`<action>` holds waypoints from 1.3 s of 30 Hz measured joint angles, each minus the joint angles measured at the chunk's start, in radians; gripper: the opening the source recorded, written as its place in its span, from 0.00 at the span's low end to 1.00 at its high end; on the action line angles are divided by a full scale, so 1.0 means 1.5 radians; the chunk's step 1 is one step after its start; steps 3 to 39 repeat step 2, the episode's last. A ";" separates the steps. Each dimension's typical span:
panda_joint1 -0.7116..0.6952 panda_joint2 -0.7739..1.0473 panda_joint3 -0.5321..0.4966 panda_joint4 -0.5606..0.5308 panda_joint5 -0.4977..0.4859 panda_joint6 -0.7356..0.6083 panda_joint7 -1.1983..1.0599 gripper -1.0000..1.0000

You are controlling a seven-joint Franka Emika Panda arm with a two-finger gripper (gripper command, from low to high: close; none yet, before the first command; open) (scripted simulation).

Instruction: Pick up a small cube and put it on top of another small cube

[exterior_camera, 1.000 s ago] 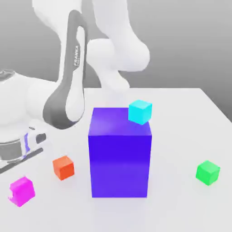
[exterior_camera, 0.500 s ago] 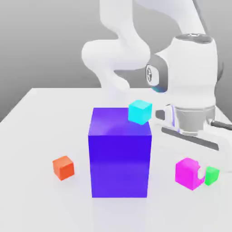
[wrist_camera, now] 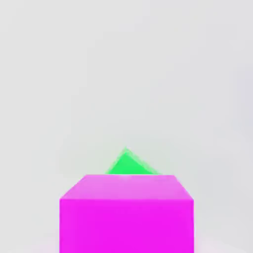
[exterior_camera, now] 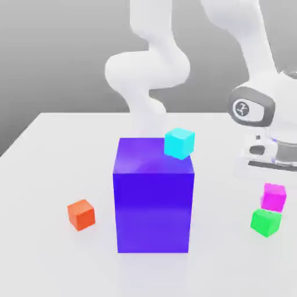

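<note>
The small magenta cube (exterior_camera: 274,197) hangs just under my white hand at the exterior view's right, with my gripper (exterior_camera: 272,185) shut on it. In the hand view the magenta cube (wrist_camera: 126,212) sits close in front of the camera. A corner of the green cube (wrist_camera: 129,164) peeks out from behind it. The green cube (exterior_camera: 266,222) rests on the white table, directly below and slightly in front of the magenta one. Whether the two cubes touch I cannot tell.
A big blue-violet block (exterior_camera: 153,203) stands in the middle of the white table (exterior_camera: 52,168), with a cyan cube (exterior_camera: 179,142) at its upper back corner. An orange-red cube (exterior_camera: 81,214) lies at the exterior view's left. The arm's white links rise behind the block.
My gripper carried the magenta cube from the exterior view's far left, around the block's front, to just above the green cube at the right. The other cubes stayed put.
</note>
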 joint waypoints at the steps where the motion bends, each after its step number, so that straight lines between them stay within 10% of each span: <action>1: 0.000 0.000 0.000 0.000 0.000 0.000 0.000 1.00; 39: 0.000 0.000 0.000 0.000 0.000 0.000 0.000 1.00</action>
